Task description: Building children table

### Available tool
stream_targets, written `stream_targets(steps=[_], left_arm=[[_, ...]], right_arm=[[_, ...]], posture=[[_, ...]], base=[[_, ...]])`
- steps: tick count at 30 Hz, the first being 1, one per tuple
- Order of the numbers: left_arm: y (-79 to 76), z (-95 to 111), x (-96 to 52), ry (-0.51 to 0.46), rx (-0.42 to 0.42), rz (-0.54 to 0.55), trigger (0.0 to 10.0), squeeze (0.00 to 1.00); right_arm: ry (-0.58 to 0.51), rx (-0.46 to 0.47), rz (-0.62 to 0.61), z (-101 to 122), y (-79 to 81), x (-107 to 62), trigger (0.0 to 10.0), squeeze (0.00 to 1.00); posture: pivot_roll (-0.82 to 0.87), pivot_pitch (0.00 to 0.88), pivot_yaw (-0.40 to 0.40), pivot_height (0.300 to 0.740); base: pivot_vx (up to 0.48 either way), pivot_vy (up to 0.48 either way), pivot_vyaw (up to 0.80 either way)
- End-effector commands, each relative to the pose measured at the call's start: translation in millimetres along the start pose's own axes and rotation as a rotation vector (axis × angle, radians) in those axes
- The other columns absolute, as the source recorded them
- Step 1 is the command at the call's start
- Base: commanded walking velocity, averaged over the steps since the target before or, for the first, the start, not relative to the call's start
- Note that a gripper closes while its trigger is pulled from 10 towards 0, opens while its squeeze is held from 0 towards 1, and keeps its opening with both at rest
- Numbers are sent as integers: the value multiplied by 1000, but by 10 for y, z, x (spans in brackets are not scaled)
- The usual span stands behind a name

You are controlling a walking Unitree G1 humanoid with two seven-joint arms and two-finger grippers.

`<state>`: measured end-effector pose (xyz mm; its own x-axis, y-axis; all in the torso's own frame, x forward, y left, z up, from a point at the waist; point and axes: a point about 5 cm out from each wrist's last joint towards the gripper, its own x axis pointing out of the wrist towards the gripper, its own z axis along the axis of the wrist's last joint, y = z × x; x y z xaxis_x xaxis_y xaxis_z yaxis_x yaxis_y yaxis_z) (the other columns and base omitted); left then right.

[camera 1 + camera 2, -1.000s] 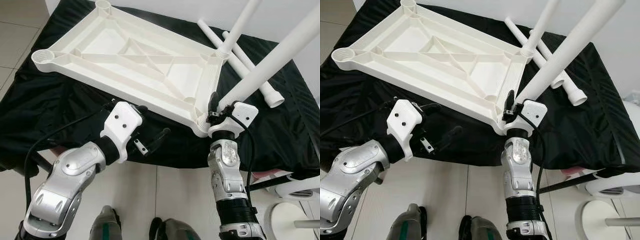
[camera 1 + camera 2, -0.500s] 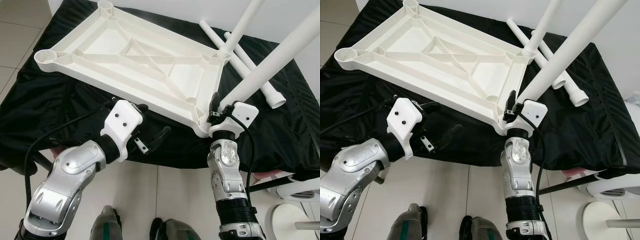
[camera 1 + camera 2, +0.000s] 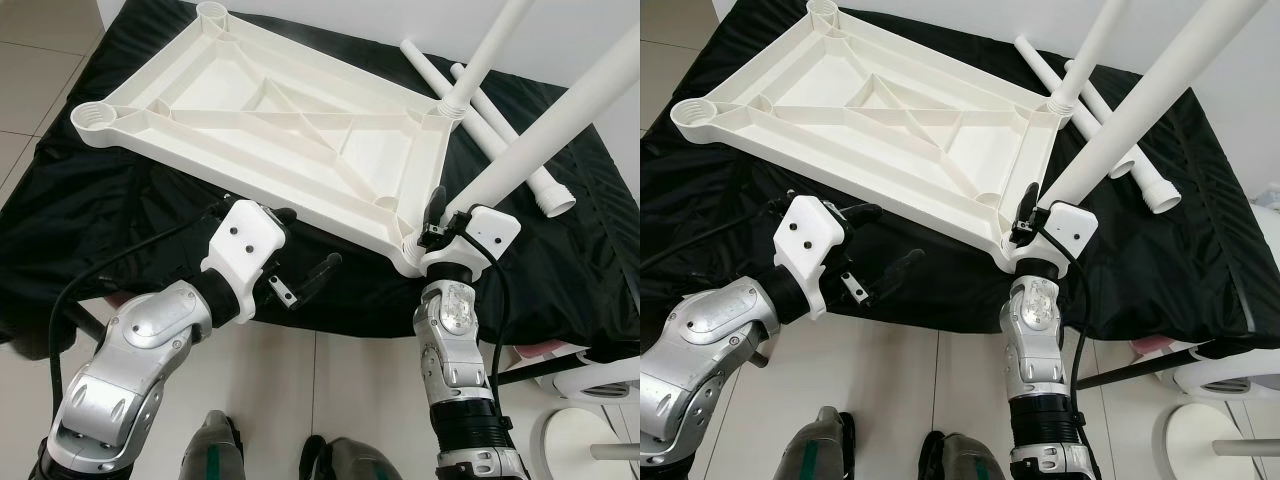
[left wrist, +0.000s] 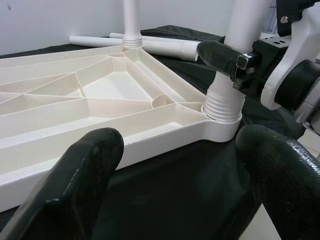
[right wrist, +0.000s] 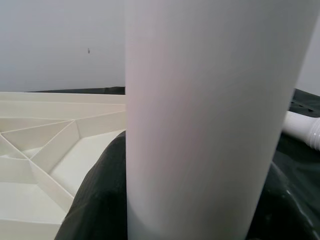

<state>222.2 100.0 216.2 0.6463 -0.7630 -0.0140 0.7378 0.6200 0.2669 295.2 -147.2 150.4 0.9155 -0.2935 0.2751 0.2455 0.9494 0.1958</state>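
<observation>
A white plastic tabletop lies upside down on a black cloth. Two white legs stand in its right-hand corners: a far leg and a near leg. My right gripper is shut on the near leg just above its threaded base, which sits in the corner socket. The right wrist view shows this leg very close. My left gripper hangs open at the tabletop's front edge with nothing between its fingers.
Two loose white legs lie on the cloth at the back right. The cloth-covered surface ends just in front of my arms, above tiled floor. A white stool stands at the lower right. A white wall is behind.
My right gripper, the near leg and the tabletop's near corner have shifted slightly to the right. The left gripper has stayed open in the same place.
</observation>
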Motion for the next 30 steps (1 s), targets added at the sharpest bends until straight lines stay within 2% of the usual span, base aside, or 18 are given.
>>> stream_targets(steps=[1, 9, 10, 12, 13, 17, 19, 29, 30], left_arm=[[-1, -5, 7, -3, -7, 10, 10000, 0], [-9, -4, 13, -5, -8, 8, 10000, 0], [-11, -4, 13, -5, -8, 8, 10000, 0], [-11, -4, 13, -5, -8, 8, 10000, 0], [-12, -5, 12, -5, -9, 8, 10000, 0], [-12, -5, 11, -5, -9, 8, 10000, 0], [-15, -6, 12, -6, -10, 9, 10000, 0], [-12, -1, 16, -10, -11, 13, 10000, 0], [-11, -1, 17, -10, -11, 13, 10000, 0]], right_arm=[[227, -85, -158, -436, -402, -227, 10000, 0], [223, -87, -149, -434, -403, -211, 10000, 0], [221, -83, -145, -431, -401, -204, 10000, 78], [221, -83, -145, -431, -401, -204, 10000, 78], [220, -68, -131, -426, -388, -199, 10000, 1000], [212, -69, -121, -415, -379, -194, 10000, 1000], [212, -34, -72, -408, -338, -186, 10000, 1000], [188, -44, -3, -370, -259, -159, 10000, 1000], [181, -47, 10, -361, -252, -150, 10000, 537]], posture=[[158, 168, -114, 740], [157, 165, -115, 740], [157, 166, -116, 740], [157, 166, -116, 740], [157, 166, -116, 740], [157, 167, -118, 740], [157, 166, -119, 740], [154, 165, -123, 740], [153, 165, -124, 740]], base=[[0, 0, 0], [0, 0, 0], [0, 0, 0], [0, 0, 0], [0, 0, 0], [0, 0, 0], [0, 0, 0], [0, 0, 0], [0, 0, 0]])
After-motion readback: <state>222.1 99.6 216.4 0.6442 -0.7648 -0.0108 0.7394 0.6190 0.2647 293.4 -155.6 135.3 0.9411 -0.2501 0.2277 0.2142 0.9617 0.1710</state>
